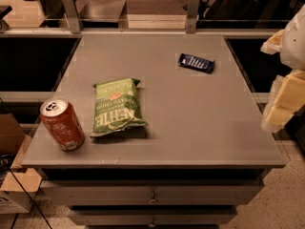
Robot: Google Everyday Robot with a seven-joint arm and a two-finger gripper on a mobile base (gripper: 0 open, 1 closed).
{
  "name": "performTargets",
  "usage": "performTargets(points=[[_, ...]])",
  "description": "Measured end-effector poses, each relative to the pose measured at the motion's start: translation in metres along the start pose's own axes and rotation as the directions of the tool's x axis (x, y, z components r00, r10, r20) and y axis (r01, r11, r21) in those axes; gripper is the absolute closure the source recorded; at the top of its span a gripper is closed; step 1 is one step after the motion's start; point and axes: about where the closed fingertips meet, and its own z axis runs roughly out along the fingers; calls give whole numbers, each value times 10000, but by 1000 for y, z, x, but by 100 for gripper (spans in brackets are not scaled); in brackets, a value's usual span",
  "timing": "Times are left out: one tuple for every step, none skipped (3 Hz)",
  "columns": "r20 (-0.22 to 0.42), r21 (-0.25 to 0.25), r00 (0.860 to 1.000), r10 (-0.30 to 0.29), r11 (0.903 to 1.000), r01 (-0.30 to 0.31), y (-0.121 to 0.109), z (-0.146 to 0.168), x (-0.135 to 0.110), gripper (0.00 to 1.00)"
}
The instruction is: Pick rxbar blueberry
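- The gripper (285,97) is hovering off the right edge of the table (200,132), fully open.
- The rxbar blueberry (196,63) is lying flat at the far right, well apart from the chip bag (116,106).
- Being so thin, it is likely risking a skid under a shallow pinch.

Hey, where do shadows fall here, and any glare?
Camera view: warm, dim light; the chip bag shadows its near edge; the top of the soda can glints; the rxbar blueberry looks dark; the claw is bright at the right edge.
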Motion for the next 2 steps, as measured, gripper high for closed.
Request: performTargets(points=[[0,0,10000,0,10000,0,0,0,0,0],[318,45,9995,47,10000,-48,-1,-1,-2,0]])
